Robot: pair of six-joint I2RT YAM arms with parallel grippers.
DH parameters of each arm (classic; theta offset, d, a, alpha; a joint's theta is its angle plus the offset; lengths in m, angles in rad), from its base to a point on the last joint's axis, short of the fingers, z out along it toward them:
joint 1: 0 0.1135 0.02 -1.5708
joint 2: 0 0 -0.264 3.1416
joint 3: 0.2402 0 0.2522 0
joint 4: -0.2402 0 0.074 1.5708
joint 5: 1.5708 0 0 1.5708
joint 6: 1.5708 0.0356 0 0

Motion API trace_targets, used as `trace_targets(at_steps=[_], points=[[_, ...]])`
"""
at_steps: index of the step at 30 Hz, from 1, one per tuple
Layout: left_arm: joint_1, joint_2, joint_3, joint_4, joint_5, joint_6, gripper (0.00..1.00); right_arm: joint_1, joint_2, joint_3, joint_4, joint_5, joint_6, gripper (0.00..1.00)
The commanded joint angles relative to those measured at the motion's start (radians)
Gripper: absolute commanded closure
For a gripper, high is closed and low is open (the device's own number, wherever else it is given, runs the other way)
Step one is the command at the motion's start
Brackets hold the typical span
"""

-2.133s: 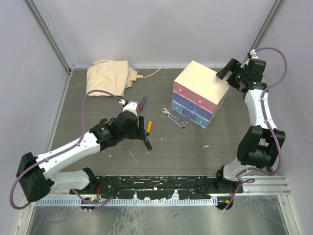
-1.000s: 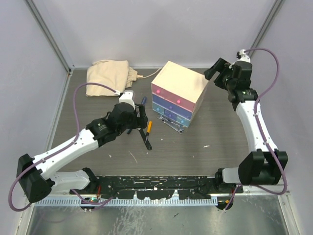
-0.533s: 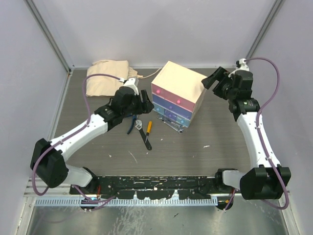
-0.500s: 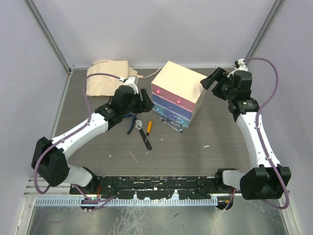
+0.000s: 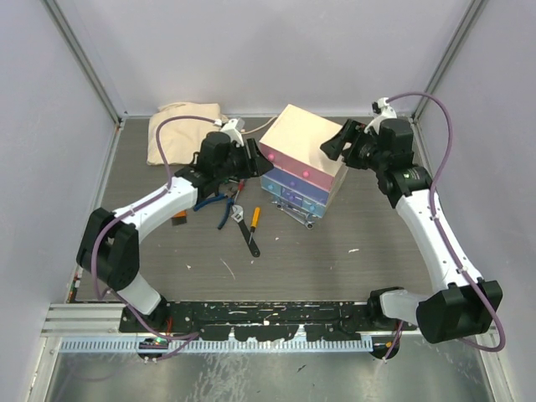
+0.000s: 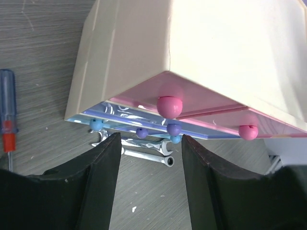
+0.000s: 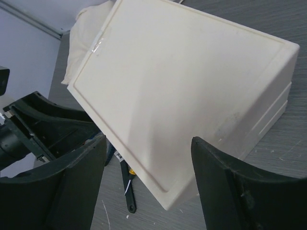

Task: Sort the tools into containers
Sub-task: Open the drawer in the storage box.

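chest [image 5: 301, 138]: my left gripper [image 6: 149, 139] has come up to its pink knob [image 6: 170, 106], right gripper [image 7: 147, 141] hovers above; both jaws apart, drawers shut.

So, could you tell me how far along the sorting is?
Done: nothing; all drawers are shut. In hand: the left tool faces the pink knob, open; the right tool hovers open by the chest. Left: pliers, wrench, orange screwdriver and spanners lie on the table.

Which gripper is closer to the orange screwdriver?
Left. The left gripper sits just beyond the orange screwdriver, in front of the chest; the right gripper is at its right edge.
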Motion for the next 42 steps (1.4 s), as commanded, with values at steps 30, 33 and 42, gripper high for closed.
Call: trace_targets(at_steps=[30, 33, 42], points=[[0.017, 0.136, 0.132, 0.187, 0.095, -0.044, 0.81, 0.106, 0.192, 0.064, 0.102, -0.014, -0.094, 0.42], [0.021, 0.129, 0.13, 0.18, 0.108, -0.024, 0.87, 0.106, 0.188, 0.048, 0.1, 0.0, -0.098, 0.42], [0.021, 0.054, 0.075, 0.139, 0.166, 0.053, 0.93, 0.105, 0.205, 0.012, 0.068, 0.06, -0.094, 0.41]])
